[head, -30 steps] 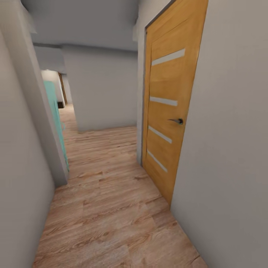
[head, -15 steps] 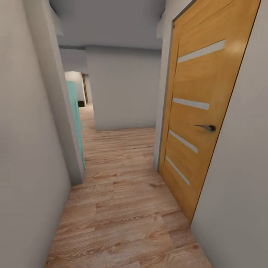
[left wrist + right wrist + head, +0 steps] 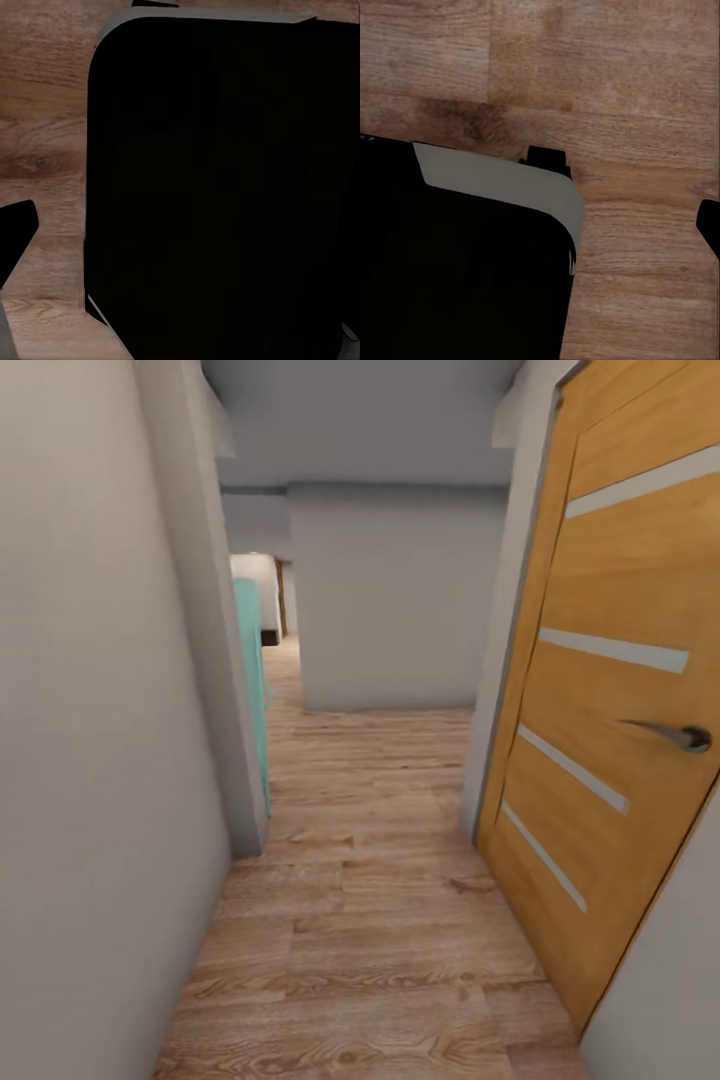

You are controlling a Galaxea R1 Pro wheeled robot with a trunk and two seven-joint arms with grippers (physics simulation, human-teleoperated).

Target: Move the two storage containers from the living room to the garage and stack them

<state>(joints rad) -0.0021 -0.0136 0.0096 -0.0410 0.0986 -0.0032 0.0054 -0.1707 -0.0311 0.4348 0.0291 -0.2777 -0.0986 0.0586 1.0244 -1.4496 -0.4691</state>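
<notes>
You are looking down a narrow hallway with a light wood plank floor, its boards running across your path with dark knots and grain streaks. A plain grey-white wall runs close along your left and ends at a corner post. Just beyond that post a teal panel stands on edge, perhaps a door, though you cannot tell for sure. On your right an orange-brown wooden door sits shut in its frame, crossed by 4 pale slanted strips, with a dark metal lever handle near its closer edge. Straight ahead a grey-white wall block closes the corridor, and the plank floor turns left past it toward a brighter opening with a dark doorframe. The ceiling is flat grey.

In the left wrist view you see a large black rounded body with a thin grey edge over the same wood planks, and a black tip at the frame's border. In the right wrist view a black body with a grey rounded rim lies over the planks, with a small black tab beside it. You cannot tell how wide either end effector stands. The 2 storage containers are not to be seen from here.
</notes>
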